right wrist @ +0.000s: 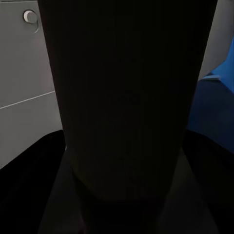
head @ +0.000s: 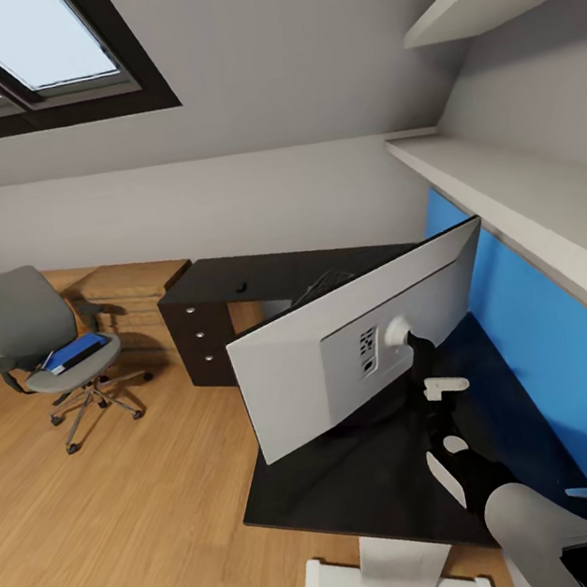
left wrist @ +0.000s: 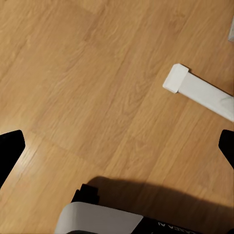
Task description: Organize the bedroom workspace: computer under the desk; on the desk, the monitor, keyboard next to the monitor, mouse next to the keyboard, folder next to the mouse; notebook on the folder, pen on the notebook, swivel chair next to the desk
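The monitor point(head: 342, 362) stands tilted on the black desk point(head: 362, 486), its white back towards me. My right gripper point(head: 436, 404) reaches in behind it and is shut on the monitor's black stand point(right wrist: 126, 97), which looms close in the right wrist view. At the far end of the desk lie a small dark mouse point(head: 240, 288) and, partly behind the screen, the keyboard point(head: 325, 284). The grey swivel chair point(head: 23, 322) stands apart at the left, with the blue folder point(head: 75, 352) on its seat. My left gripper point(left wrist: 117, 146) hangs open over the wooden floor. Computer, notebook and pen are out of view.
The desk's white leg point(head: 394, 571) point(left wrist: 200, 90) rests on the floor near my left gripper. A black drawer unit point(head: 201, 337) closes the desk's far end, beside low wooden cabinets point(head: 132, 291). A blue wall panel point(head: 533, 369) and white shelves point(head: 524, 191) border the desk on the right.
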Controlling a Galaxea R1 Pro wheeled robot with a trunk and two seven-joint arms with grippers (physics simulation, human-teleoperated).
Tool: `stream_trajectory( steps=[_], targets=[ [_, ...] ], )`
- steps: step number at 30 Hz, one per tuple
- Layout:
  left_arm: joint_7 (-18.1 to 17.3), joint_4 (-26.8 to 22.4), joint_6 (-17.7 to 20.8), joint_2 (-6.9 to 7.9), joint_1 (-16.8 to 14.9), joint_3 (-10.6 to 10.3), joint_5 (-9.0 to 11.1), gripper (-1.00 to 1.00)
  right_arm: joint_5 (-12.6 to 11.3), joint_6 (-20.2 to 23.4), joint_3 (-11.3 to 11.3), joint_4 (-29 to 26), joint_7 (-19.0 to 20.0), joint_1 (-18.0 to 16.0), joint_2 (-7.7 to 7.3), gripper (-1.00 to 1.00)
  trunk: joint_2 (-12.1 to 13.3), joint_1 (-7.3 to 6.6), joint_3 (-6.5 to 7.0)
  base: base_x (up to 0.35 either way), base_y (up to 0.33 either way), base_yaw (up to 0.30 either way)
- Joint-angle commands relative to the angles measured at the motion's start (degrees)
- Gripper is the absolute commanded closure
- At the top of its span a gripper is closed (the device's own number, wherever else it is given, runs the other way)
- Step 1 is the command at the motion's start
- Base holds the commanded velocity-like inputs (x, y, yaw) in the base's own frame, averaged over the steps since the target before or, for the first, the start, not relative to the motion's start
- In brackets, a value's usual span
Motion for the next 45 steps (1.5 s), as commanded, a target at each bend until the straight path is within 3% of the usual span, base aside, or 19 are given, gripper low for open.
stream_trajectory(
  steps=[1,26,27,45],
  targets=[
    [0.18,0.00,-0.15,0.01,-0.03,-0.14,0.28,-1.00,-1.03,-0.50,0.50,0.23,-0.51,-0.01,-0.03,1.00,-0.04,0.25,-0.09,0.010,0.000,0.000],
    [0.17,0.01,-0.16,0.01,-0.03,-0.14,0.28,-1.00,-1.03,-0.50,0.54,0.23,-0.49,-0.01,-0.03,1.00,-0.04,0.25,-0.09,0.001,0.000,0.000],
    [0.18,0.02,-0.15,0.01,-0.03,-0.14,0.28,-1.00,-1.03,-0.50,0.54,0.23,-0.50,-0.01,-0.03,-1.00,-0.04,0.25,-0.09,0.000,0.000,0.000],
    [0.19,0.01,-0.18,0.01,-0.02,-0.14,0.28,-1.00,-1.03,-0.50,0.55,0.23,-0.51,-0.01,-0.03,-1.00,-0.04,0.25,-0.09,0.000,0.000,0.000]
  ],
)
